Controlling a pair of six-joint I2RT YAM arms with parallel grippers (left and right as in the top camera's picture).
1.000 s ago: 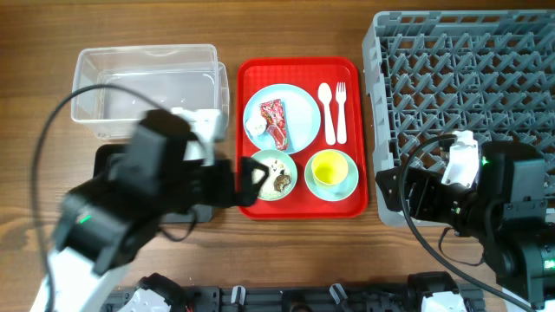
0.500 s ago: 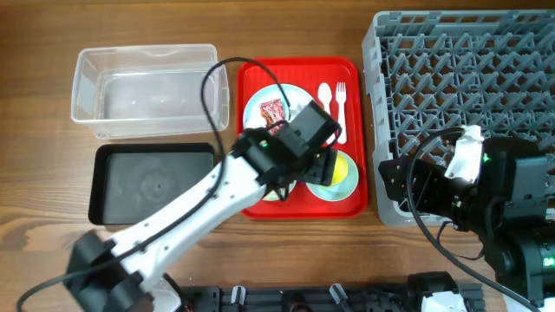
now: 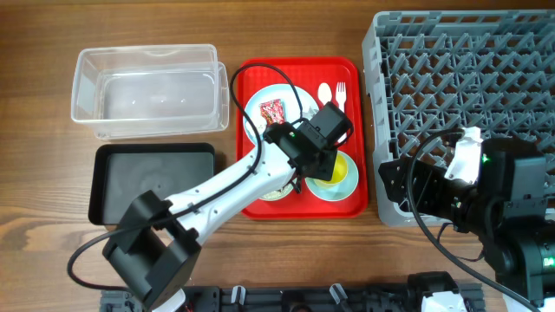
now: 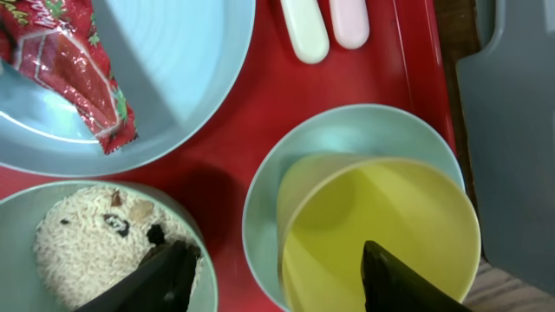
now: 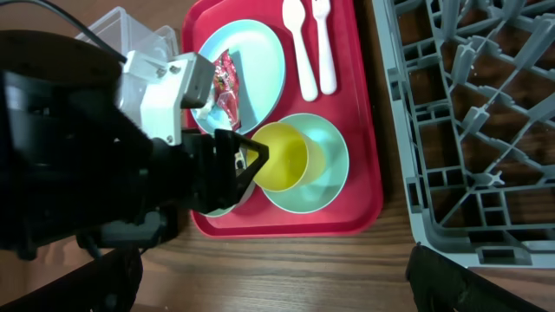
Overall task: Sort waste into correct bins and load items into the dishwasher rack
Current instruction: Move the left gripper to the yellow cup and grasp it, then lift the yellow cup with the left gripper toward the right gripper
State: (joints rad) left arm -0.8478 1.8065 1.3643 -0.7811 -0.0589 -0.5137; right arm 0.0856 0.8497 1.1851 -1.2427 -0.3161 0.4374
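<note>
Probably light, stiff and slick, the yellow cup (image 4: 390,217) suits a rim pinch; the left gripper (image 4: 277,264) jaws gape empty astride its wall.

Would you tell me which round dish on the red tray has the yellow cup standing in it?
The small light blue dish, nearest the rack; the plate holds a wrapper, the green bowl food scraps.

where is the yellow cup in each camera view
Overhead: the cup sits at the tray's lower right, a little right of the picture's centre.
Left wrist: the cup fills the lower right, close up.
Right wrist: the cup is about at the centre.
Shared landmark: the light blue dish it stands in, on the red tray.
</note>
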